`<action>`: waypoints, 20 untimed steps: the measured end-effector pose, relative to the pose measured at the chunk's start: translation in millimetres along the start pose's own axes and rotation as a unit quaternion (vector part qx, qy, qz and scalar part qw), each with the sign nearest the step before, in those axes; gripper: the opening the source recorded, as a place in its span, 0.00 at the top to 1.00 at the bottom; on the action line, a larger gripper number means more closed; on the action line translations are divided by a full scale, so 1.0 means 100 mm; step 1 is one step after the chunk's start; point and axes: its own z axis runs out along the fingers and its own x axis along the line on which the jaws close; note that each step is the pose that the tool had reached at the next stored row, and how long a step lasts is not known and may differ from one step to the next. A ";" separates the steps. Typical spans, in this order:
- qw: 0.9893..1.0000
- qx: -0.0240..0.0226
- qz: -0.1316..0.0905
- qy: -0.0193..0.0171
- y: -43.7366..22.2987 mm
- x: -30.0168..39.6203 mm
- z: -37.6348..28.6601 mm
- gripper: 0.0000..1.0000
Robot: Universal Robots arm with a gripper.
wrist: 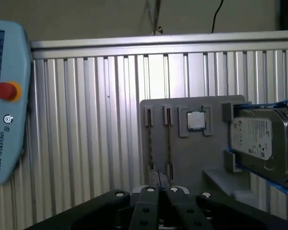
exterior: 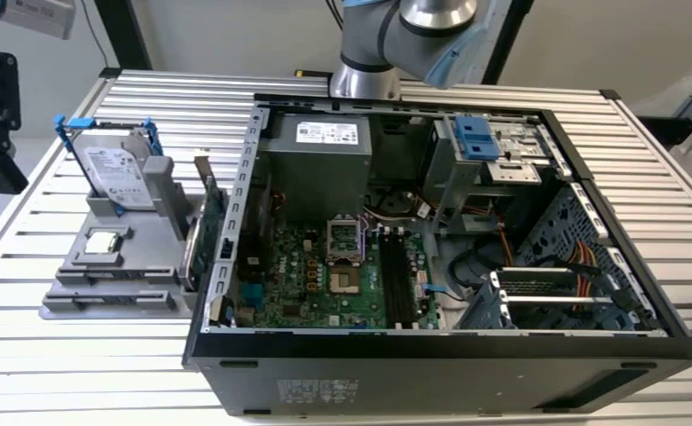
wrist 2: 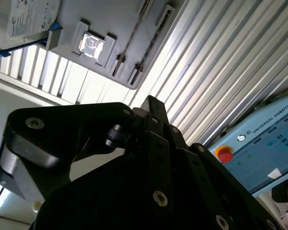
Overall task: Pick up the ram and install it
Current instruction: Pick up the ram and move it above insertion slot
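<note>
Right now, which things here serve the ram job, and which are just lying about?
For the job:
gripper, shut, above the tray
ram, likely the thin stick edge-on in a tray slot
motherboard slots

Lying about:
hard drive
green card
chip
pendant

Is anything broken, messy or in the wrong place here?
Nothing stands out. The black computer case lies open on the ribbed metal table. On the exterior view's left, the silver hard drive with blue rails stands upright in the grey plastic holder, and the small square silver chip sits flat in its recess. Nothing is spilled.
</note>
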 end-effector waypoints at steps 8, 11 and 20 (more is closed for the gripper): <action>0.999 0.000 -0.053 0.002 0.000 -0.002 0.000 1.00; 0.998 0.000 -0.066 0.003 0.000 -0.002 0.000 1.00; 0.997 0.000 -0.073 0.003 -0.001 -0.002 0.000 1.00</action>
